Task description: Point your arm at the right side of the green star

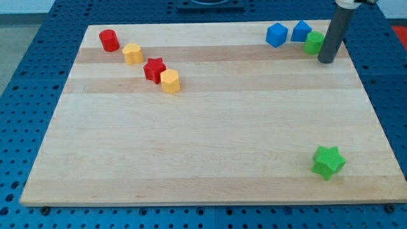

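Note:
The green star [329, 161] lies near the view's bottom right corner of the wooden board [210, 127]. My tip [327, 61] is at the view's top right, far from the star. It stands just right of a green round block [313, 42] and partly hides it.
Two blue blocks [276, 34] [301, 30] sit left of the green round block. At the view's top left are a red cylinder [109, 40], a yellow block [132, 53], a red star [154, 69] and a yellow hexagonal block [170, 81].

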### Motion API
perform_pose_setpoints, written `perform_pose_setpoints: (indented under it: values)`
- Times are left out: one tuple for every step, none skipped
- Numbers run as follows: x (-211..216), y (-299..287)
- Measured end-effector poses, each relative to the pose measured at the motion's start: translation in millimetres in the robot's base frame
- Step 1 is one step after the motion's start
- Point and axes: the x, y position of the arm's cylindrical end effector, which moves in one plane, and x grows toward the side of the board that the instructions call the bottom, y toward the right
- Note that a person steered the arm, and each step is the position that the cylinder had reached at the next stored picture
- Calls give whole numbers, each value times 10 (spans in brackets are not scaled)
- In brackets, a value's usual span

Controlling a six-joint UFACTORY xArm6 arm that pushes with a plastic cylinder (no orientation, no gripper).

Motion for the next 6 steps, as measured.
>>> perform_pose_setpoints:
  values:
    - [-195, 0]
    - [-333, 0]
    - [-211, 0]
    - [-50, 0]
    - [-49, 5]
    - [320, 291]
